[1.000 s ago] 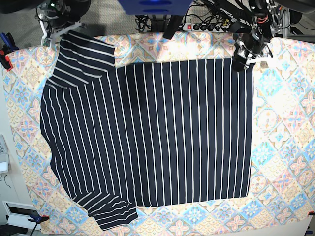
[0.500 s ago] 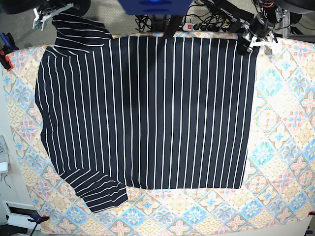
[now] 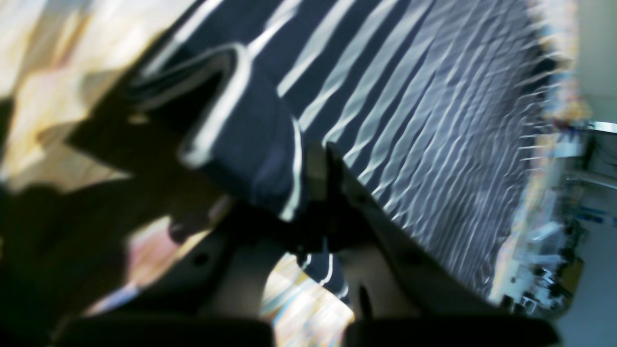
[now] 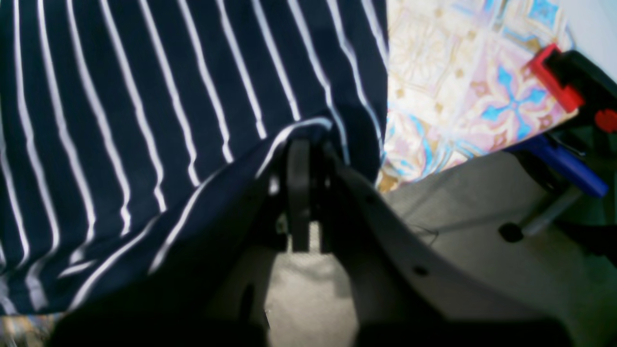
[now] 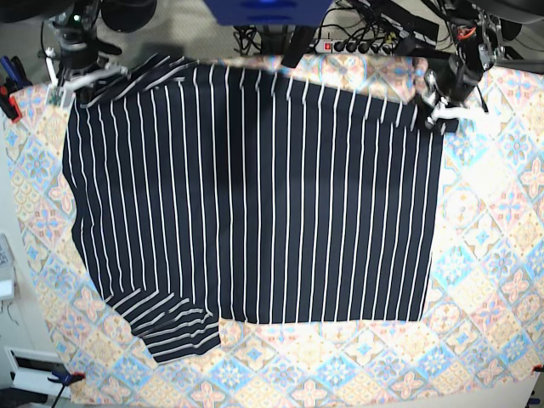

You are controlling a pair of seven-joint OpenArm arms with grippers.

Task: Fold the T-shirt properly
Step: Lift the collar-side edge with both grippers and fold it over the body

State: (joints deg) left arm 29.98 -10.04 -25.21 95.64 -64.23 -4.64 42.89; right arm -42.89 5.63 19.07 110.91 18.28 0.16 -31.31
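Note:
The black T-shirt (image 5: 255,195) with thin white stripes lies spread on the patterned tablecloth (image 5: 493,255), one sleeve folded at the front left (image 5: 178,331). My right gripper (image 5: 72,81) is shut on the shirt's far left corner; in the right wrist view the jaws (image 4: 308,154) pinch a fold of the shirt (image 4: 144,96). My left gripper (image 5: 438,115) is shut on the far right corner; in the blurred left wrist view it (image 3: 313,193) clamps a bunched piece of the shirt (image 3: 250,144). The far edge is lifted slightly between them.
A red clamp (image 5: 8,102) holds the tablecloth at the left edge; it also shows in the right wrist view (image 4: 554,77). A power strip and cables (image 5: 357,47) lie beyond the far edge. Bare tablecloth shows at the right and along the front.
Both grippers first drew the shirt's far edge back toward the table's far side, unfolding the far left sleeve area, then came forward and higher. The shirt now lies more spread.

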